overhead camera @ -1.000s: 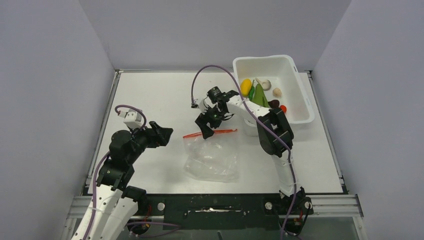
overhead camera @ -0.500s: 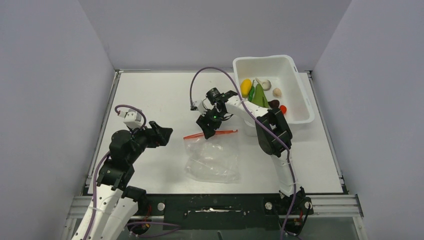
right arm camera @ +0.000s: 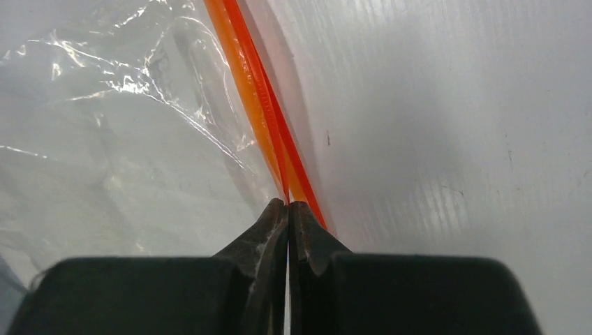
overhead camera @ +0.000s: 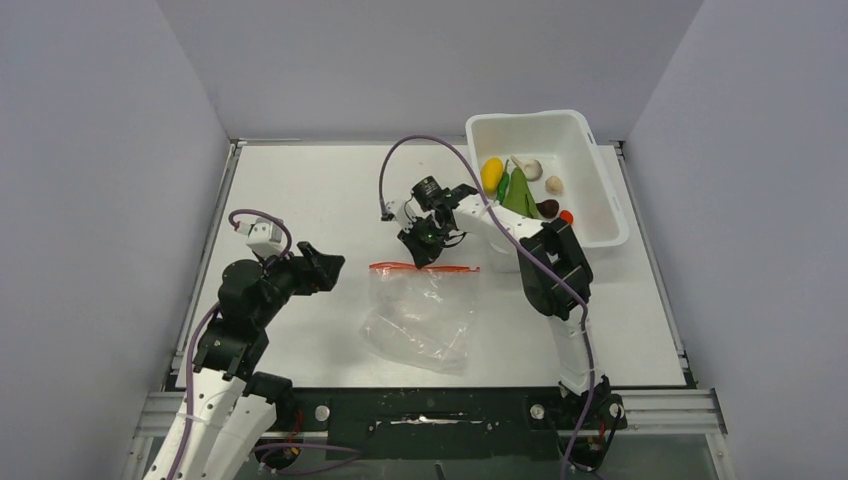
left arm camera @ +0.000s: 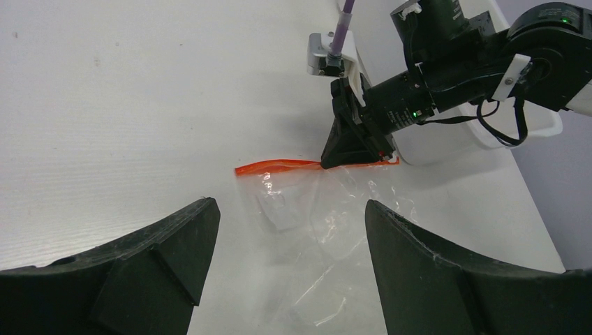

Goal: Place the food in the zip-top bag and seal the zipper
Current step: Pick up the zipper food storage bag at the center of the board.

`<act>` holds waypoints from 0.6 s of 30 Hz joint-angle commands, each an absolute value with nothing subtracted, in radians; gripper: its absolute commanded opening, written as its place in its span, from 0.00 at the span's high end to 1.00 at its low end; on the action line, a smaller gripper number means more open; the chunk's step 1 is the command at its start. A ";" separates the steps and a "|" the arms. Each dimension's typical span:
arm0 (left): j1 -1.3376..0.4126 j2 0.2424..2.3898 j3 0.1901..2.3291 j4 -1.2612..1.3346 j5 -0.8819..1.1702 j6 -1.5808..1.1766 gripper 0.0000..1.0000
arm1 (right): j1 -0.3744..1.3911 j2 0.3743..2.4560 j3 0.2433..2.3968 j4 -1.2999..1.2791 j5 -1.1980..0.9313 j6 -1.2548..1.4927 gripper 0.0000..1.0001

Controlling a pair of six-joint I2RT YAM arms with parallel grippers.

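Robotics lab test cell: plain grey walls [overhead camera: 430, 60] box in a white table [overhead camera: 300, 180]; left arm [overhead camera: 240, 300] and right arm [overhead camera: 550, 275] bolted to an aluminium rail [overhead camera: 430, 408].

The zip-top bag [overhead camera: 420, 315] lies on the table [overhead camera: 300, 190], left of the tub [overhead camera: 540, 132] holding the food [overhead camera: 516, 188].

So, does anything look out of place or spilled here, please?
Nothing stands out: the food sits in the white tub, the wrinkled zip-top bag lies on the table, and the right gripper pinches its zipper.
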State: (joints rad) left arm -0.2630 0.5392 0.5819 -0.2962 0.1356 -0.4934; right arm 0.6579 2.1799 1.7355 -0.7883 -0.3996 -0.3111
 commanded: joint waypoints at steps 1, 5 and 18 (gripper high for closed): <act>-0.255 0.536 0.589 -0.250 0.143 -0.494 0.24 | 0.693 2.000 1.681 -0.706 -0.357 -0.287 1.00; -0.255 0.545 0.587 -0.244 0.144 -0.495 0.24 | 0.733 1.916 1.621 -0.660 -0.289 -0.265 1.00; -0.255 0.651 0.687 -0.233 0.266 -0.661 0.35 | 0.781 1.712 1.576 -0.584 -0.150 -0.010 1.00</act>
State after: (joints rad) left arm -0.2600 0.6224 0.5903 -0.2958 0.1833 -0.5598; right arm 0.7658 1.8008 1.5791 -0.6422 -0.2195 -0.1268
